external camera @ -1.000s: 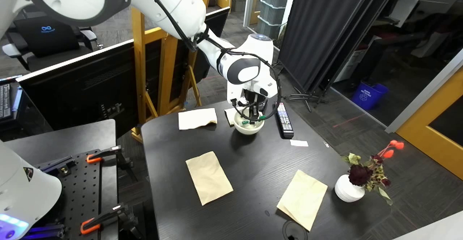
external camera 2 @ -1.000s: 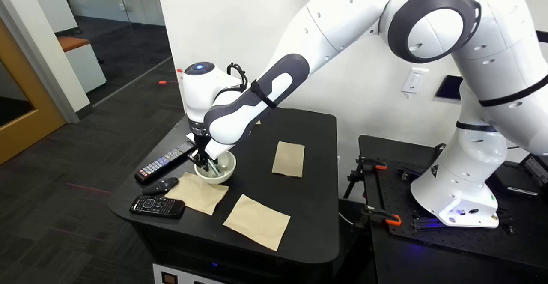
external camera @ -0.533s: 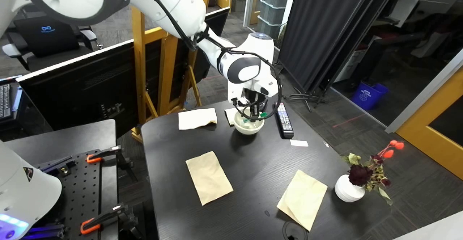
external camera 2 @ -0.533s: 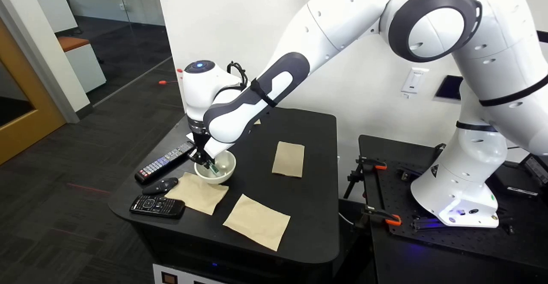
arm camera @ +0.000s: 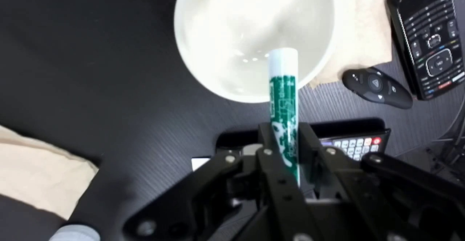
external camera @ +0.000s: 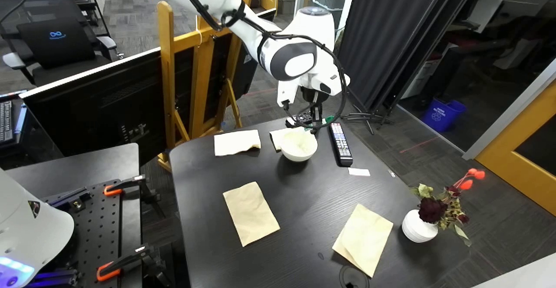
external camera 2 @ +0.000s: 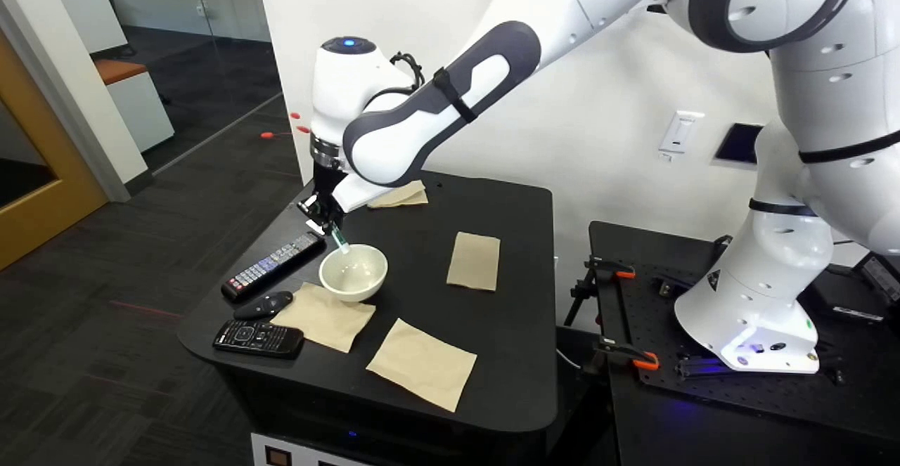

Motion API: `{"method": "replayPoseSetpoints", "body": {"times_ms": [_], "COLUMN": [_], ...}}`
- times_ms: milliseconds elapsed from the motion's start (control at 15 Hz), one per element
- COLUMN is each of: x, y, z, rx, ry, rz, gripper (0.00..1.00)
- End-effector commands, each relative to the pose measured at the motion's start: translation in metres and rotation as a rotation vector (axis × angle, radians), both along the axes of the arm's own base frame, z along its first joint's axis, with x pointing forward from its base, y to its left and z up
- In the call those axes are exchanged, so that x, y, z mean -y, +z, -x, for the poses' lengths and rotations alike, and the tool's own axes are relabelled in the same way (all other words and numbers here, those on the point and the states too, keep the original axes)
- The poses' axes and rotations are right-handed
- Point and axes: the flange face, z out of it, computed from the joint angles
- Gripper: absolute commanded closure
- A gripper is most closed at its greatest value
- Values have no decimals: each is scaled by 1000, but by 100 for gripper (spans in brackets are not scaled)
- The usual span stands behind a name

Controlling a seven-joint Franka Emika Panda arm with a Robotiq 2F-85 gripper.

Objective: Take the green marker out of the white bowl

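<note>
Marker (arm camera: 284,99) now hangs above the rim of the white bowl (external camera 2: 354,274), no longer dipping inside; the gripper (arm camera: 286,133) is clamped around its green body, so removal looks done, only set-down remaining.

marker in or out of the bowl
Out. In the wrist view the gripper pinches the marker; both exterior views show it up over the edge of the bowl, with the inside bare.
</note>
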Motion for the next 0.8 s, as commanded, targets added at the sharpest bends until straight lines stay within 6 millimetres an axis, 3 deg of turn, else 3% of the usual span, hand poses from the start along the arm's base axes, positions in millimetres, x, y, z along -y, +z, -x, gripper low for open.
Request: {"method": "replayPoseSetpoints", "body": {"times_ms": [0,200,400,733], "x": [20,34,38,39], "y": [44,60,57,14], "z": [35,65,98,148], "rx": [9,-31,-109,-227], "ry": [-36,-37,-21,28], "rz": [-15,-6,-15,-34], "gripper": [95,95,95,95]}}
